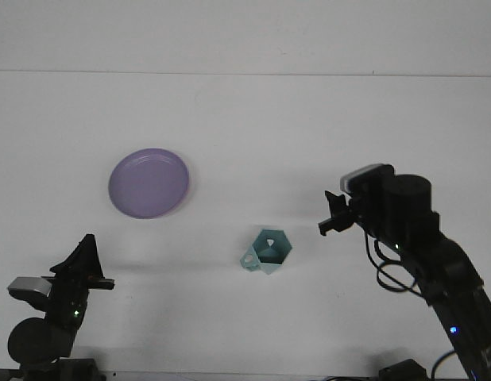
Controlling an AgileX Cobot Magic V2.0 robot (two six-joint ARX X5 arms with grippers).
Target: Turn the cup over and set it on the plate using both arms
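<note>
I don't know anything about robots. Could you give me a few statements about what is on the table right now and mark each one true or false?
1. The small teal faceted cup sits on the round lilac plate. False: it rests on the white table, well to the right of the plate.
2. The plate has nothing on it. True.
3. The right hand is gripping the cup. False: it is apart from the cup, off to its right.
4. The cup's opening faces upward. True: you can see into it.
5. The left hand is touching the plate. False: it is near the bottom left corner, apart from the plate.
</note>
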